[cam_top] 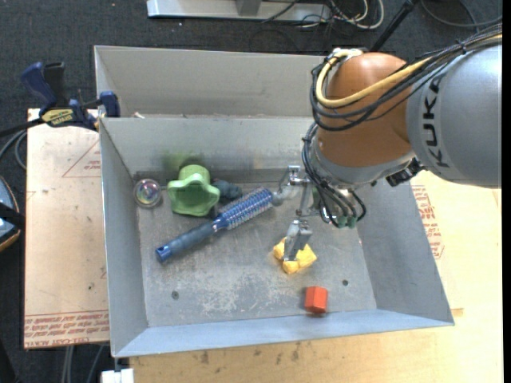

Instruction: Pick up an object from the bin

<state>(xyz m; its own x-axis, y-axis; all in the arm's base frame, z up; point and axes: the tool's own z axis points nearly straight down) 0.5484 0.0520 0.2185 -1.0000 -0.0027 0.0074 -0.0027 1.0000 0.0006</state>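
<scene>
My gripper (pixel 296 244) hangs low in the right middle of the bin, its fingertips down on a small yellow block (pixel 296 258) that lies on the floor. One finger stands over the block's middle. A blue brush with a ribbed head (pixel 215 222) lies slantwise just left of the gripper. An orange-red cube (pixel 316 299) rests near the front wall, below the yellow block.
A green flower-shaped cup (pixel 192 190) stands at the back left, with a small shiny ball (pixel 148 192) beside it and a dark piece (pixel 227 189) on its right. The arm's orange cover hangs over the bin's back right.
</scene>
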